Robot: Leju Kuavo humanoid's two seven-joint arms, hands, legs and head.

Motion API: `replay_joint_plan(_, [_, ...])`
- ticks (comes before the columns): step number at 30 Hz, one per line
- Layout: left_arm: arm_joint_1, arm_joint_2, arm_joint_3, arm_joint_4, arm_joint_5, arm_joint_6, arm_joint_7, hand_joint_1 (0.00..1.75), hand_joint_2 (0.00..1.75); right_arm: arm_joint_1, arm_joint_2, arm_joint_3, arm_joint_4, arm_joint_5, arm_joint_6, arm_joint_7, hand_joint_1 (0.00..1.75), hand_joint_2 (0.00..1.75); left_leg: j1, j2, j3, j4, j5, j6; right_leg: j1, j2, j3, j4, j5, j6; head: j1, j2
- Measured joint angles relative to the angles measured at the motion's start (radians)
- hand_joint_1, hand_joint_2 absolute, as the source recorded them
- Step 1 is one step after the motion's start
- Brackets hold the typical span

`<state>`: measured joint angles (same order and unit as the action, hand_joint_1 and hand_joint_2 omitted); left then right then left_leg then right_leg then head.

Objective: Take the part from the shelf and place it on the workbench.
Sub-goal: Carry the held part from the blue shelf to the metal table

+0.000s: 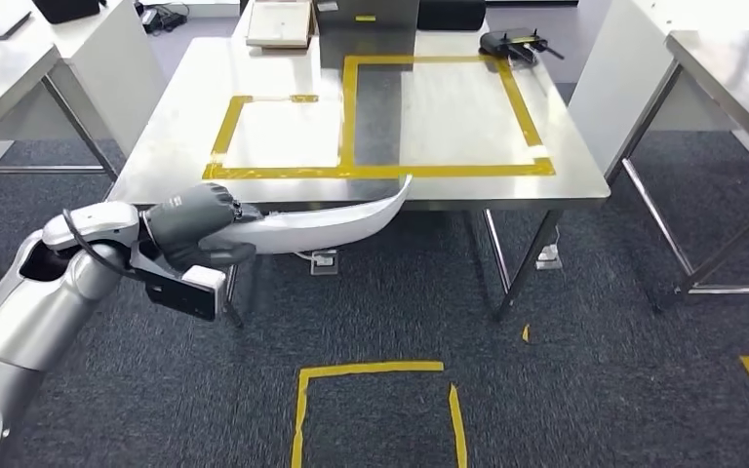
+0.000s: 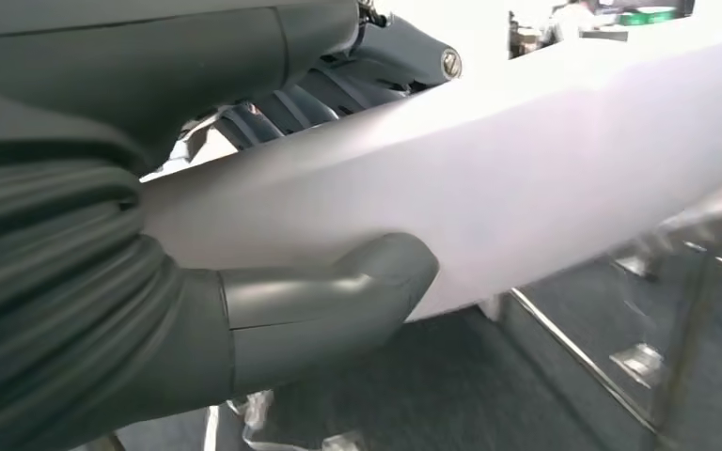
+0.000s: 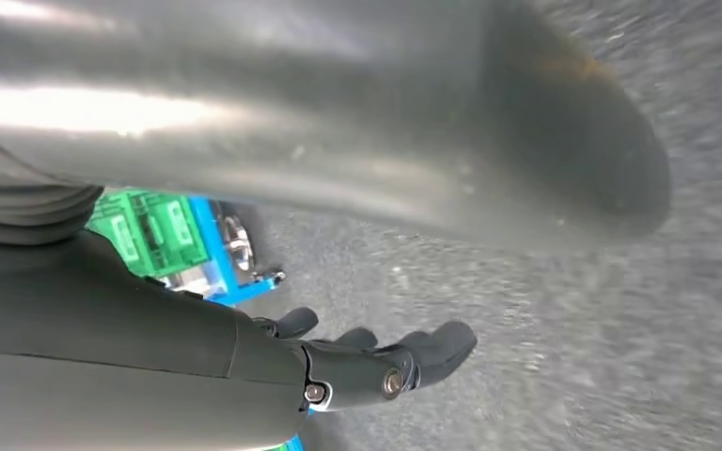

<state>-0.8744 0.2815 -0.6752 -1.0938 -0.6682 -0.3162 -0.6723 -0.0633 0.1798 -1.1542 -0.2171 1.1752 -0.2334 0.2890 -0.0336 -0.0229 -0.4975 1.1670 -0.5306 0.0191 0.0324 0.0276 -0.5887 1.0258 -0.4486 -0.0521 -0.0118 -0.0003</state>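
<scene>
From the head view we see our left hand (image 1: 198, 226) gripping a long, curved silver part (image 1: 336, 220) by one end; its tapered tip reaches up to the near edge of the steel workbench (image 1: 273, 88), which is marked with yellow tape rectangles (image 1: 444, 115). A black device (image 1: 513, 44) sits at the bench's far edge. At our left wrist, the thumb (image 2: 338, 296) presses against the pale part (image 2: 489, 178). At our right wrist, the right hand (image 3: 376, 362) hangs loose over grey carpet (image 3: 620, 338), fingers apart, holding nothing.
</scene>
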Motion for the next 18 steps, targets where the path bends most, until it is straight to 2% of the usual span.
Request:
replay_joint_plan(1, [0.003, 0.002, 0.001, -0.001, 0.000, 0.000, 0.000, 1.75, 1.75, -0.001, 0.000, 0.000, 0.000, 0.001, 0.000, -0.003, 0.00, 0.00, 0.003, 0.005, -0.042, 0.058, -0.001, -0.009, -0.004, -0.002, 0.015, 0.000, -0.012, -0.001, -0.001, 0.000])
replay_joint_plan(2, [0.009, 0.006, 0.002, -0.003, 0.001, 0.000, 0.000, 1.75, 1.75, -0.001, 0.000, 0.000, 0.000, 0.001, 0.000, -0.012, 0.00, 0.00, 0.007, 0.008, -0.091, 0.107, -0.019, -0.017, -0.008, -0.003, 0.030, 0.000, -0.027, -0.002, -0.002, 0.000])
replay_joint_plan(3, [0.017, 0.009, 0.002, -0.005, 0.001, 0.000, 0.000, 1.75, 1.75, 0.000, 0.000, 0.000, 0.000, 0.002, 0.000, -0.025, 0.00, 0.00, 0.012, 0.009, -0.138, 0.139, -0.054, -0.024, -0.013, -0.003, 0.046, -0.001, -0.043, -0.001, -0.002, 0.000])
replay_joint_plan(5, [0.032, 0.018, 0.003, -0.011, 0.001, -0.001, 0.000, 1.75, 1.75, 0.004, 0.002, 0.000, 0.000, 0.003, 0.001, -0.042, 0.00, 0.00, 0.020, 0.011, -0.209, 0.138, -0.134, -0.031, -0.022, -0.002, 0.081, -0.001, -0.077, 0.004, -0.003, 0.000])
replay_joint_plan(6, [0.036, 0.023, 0.004, -0.014, 0.002, -0.001, 0.000, 1.75, 1.75, 0.007, 0.003, 0.000, 0.000, 0.004, 0.001, -0.043, 0.00, 0.00, 0.022, 0.011, -0.230, 0.106, -0.143, -0.034, -0.026, -0.002, 0.102, -0.001, -0.096, 0.007, -0.003, 0.000])
replay_joint_plan(7, [0.038, 0.029, 0.005, -0.018, 0.002, -0.001, 0.000, 1.75, 1.75, 0.009, 0.004, 0.000, 0.000, 0.005, 0.001, -0.040, 0.00, 0.00, 0.023, 0.012, -0.243, 0.057, -0.106, -0.036, -0.030, -0.002, 0.122, -0.002, -0.117, 0.011, -0.003, 0.000])
replay_joint_plan(9, [0.044, 0.042, 0.008, -0.023, 0.004, -0.003, 0.001, 1.75, 1.75, 0.011, 0.005, 0.000, 0.000, 0.006, 0.001, -0.035, 0.00, 0.00, 0.024, 0.015, -0.254, -0.066, 0.083, -0.035, -0.033, 0.001, 0.162, -0.004, -0.158, 0.021, -0.005, 0.000])
replay_joint_plan(10, [0.048, 0.047, 0.009, -0.027, 0.004, -0.006, 0.002, 1.75, 1.75, 0.010, 0.006, 0.000, 0.000, 0.006, 0.001, -0.036, 0.00, 0.00, 0.022, 0.016, -0.252, -0.105, 0.161, -0.031, -0.033, 0.002, 0.177, -0.010, -0.177, 0.026, -0.006, 0.000])
replay_joint_plan(11, [0.051, 0.050, 0.010, -0.031, 0.005, -0.011, 0.005, 1.75, 1.75, 0.008, 0.006, 0.000, 0.000, 0.007, 0.001, -0.038, 0.00, 0.00, 0.022, 0.017, -0.247, -0.128, 0.202, -0.026, -0.031, 0.002, 0.194, -0.013, -0.187, 0.032, -0.006, 0.000])
replay_joint_plan(12, [0.052, 0.053, 0.013, -0.038, 0.005, -0.016, 0.008, 1.75, 1.75, 0.006, 0.006, 0.000, 0.000, 0.007, 0.001, -0.039, 0.00, 0.00, 0.021, 0.017, -0.238, -0.128, 0.192, -0.018, -0.030, 0.003, 0.200, -0.007, -0.182, 0.037, -0.007, 0.000])
replay_joint_plan(13, [0.051, 0.054, 0.016, -0.046, 0.004, -0.021, 0.011, 1.75, 1.75, 0.003, 0.006, 0.000, 0.000, 0.008, 0.001, -0.039, 0.00, 0.00, 0.022, 0.014, -0.224, -0.131, 0.179, -0.012, -0.030, 0.001, 0.192, 0.020, -0.162, 0.041, -0.006, 0.000])
replay_joint_plan(14, [0.049, 0.055, 0.019, -0.053, 0.004, -0.024, 0.013, 1.75, 1.75, 0.002, 0.006, 0.000, -0.001, 0.008, 0.001, -0.038, 0.00, 0.00, 0.025, 0.014, -0.206, -0.137, 0.166, -0.005, -0.029, -0.003, 0.167, 0.073, -0.129, 0.046, -0.006, 0.000])
replay_joint_plan(15, [0.047, 0.056, 0.022, -0.058, 0.004, -0.027, 0.015, 1.75, 1.75, 0.000, 0.006, 0.000, -0.001, 0.008, 0.001, -0.039, 0.00, 0.00, 0.026, 0.014, -0.184, -0.143, 0.152, 0.001, -0.030, -0.007, 0.122, 0.140, -0.100, 0.050, -0.005, 0.000])
replay_joint_plan(16, [0.048, 0.057, 0.022, -0.060, 0.004, -0.029, 0.016, 1.75, 1.75, -0.001, 0.006, 0.000, -0.001, 0.008, 0.001, -0.040, 0.00, 0.00, 0.026, 0.013, -0.159, -0.151, 0.137, 0.006, -0.030, -0.010, 0.070, 0.207, -0.091, 0.054, -0.005, 0.000])
replay_joint_plan(17, [0.049, 0.058, 0.022, -0.062, 0.004, -0.030, 0.016, 1.75, 1.75, -0.001, 0.006, 0.001, -0.001, 0.008, 0.001, -0.042, 0.00, 0.00, 0.026, 0.013, -0.132, -0.159, 0.119, 0.009, -0.031, -0.013, 0.018, 0.259, -0.106, 0.056, -0.004, 0.000])
replay_joint_plan(18, [0.050, 0.057, 0.022, -0.062, 0.004, -0.031, 0.016, 1.75, 1.75, 0.000, 0.006, 0.001, -0.001, 0.008, 0.001, -0.043, 0.00, 0.00, 0.025, 0.012, -0.104, -0.167, 0.100, 0.011, -0.031, -0.014, -0.029, 0.286, -0.145, 0.059, -0.004, 0.000])
